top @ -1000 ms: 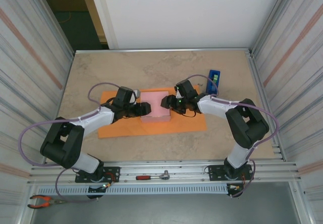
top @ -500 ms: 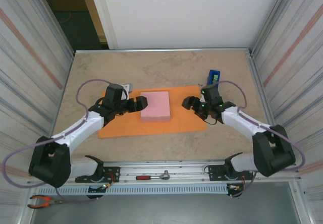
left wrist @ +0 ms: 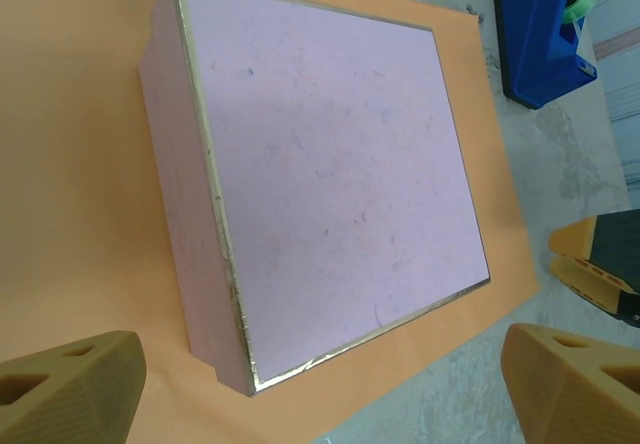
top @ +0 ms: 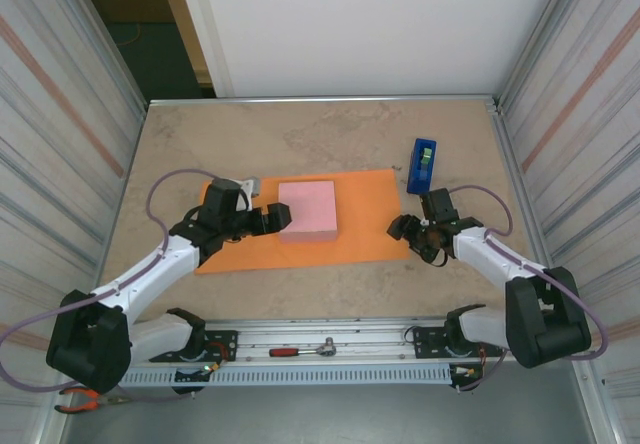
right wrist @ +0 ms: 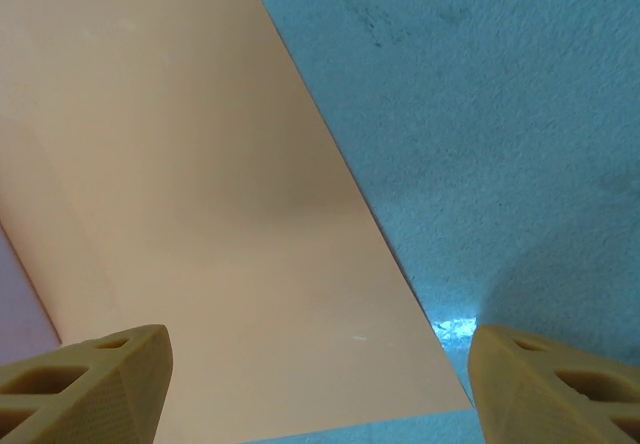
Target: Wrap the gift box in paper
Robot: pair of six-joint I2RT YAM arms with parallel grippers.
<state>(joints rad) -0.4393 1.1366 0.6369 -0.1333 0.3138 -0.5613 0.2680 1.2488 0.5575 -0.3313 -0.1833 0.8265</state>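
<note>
We find a robotics test cell, a lab or workshop bench rather than a home. Ribbed metal panels (top: 60, 114) wall in the stone-patterned table (top: 330, 129) outboard of the jaws on both sides, and a white board (top: 370, 24) stands beyond them. Behind the left gripper (top: 278, 220) and right gripper (top: 398, 230), an aluminium rail (top: 340, 326) carries the arm bases. A ratchet wrench (top: 300, 349) lies on it. Pliers (top: 85, 397) lie further back, to the left.

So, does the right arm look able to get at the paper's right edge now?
Probably yes. The right tool hangs open over the paper's near right corner, nothing between them. The gift box lies further left on the sheet, and the tape dispenser stands farther back, out of the way.
</note>
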